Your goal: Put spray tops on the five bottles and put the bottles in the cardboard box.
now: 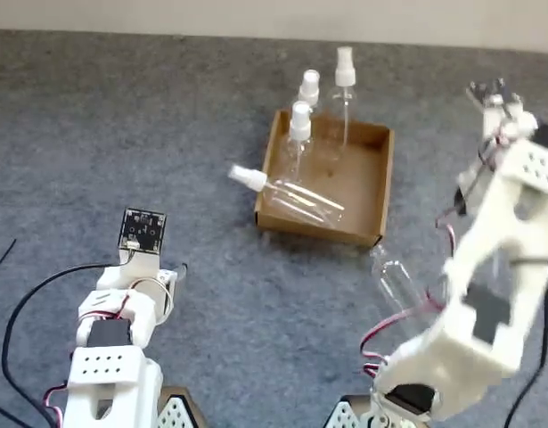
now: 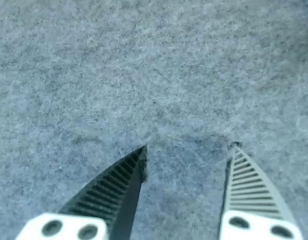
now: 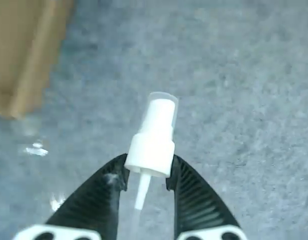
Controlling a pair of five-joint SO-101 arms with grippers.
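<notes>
Pinching a spray top, the right claw hovers; the left claw gapes.

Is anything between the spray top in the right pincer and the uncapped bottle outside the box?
Nothing visible does. The right pincer grips the spray top; only carpet shows between it and the uncapped bottle by the cardboard box.

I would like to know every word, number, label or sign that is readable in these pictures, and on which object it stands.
No text can be read anywhere.
The cardboard box: plain walls, no print.
The clear bottles: no labels visible.
The spray top in the right pincer: plain white.
The small black board on the left arm: any marking is too small to read.
</notes>
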